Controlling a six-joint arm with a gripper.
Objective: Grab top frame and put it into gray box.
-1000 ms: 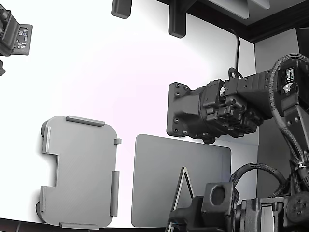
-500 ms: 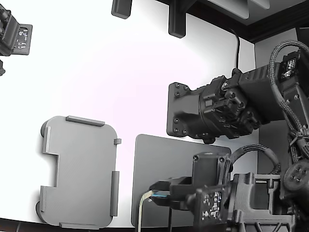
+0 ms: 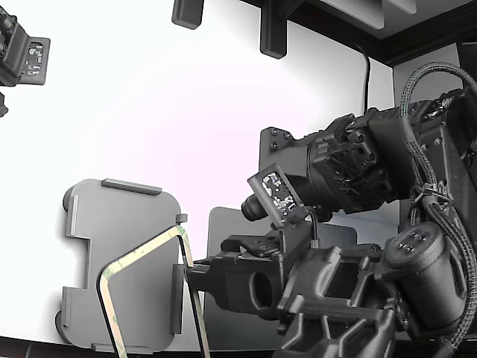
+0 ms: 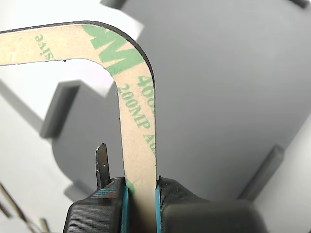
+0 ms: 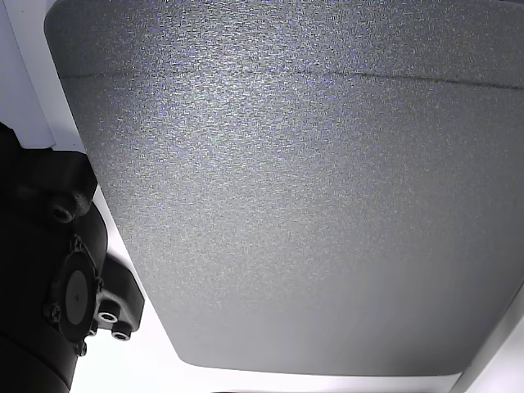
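White tabletop (image 3: pixel 186 112) fills most of the exterior view, brightly lit and glossy. On it, at the lower left of that view, lies the light gray shallow tray with rounded corners, raised edge tabs and a notched side (image 3: pixel 123 224). Just to its right, in the lower middle, a darker gray flat rectangular pad (image 3: pixel 223 239) rests on the table, largely covered by the black arm (image 3: pixel 313 291) reaching in from the lower right. The same arm's base and upper links sit behind it at the right.

The thin flat frame (image 3: pixel 141 257), pale tan with green print and a black edge, open in the middle, is held tilted above the tray's right half in the exterior view, clear of the tray floor as far as can be seen.

In the wrist view the black gripper (image 4: pixel 141 194) at the bottom centre is pinched closed on one side of the frame (image 4: pixel 138 141), blue-lined pads pressing that side's two edges, with the gray tray (image 4: pixel 218 87) spread out behind it.

The other view shows a textured dark gray surface (image 5: pixel 286 180) across nearly the whole picture.
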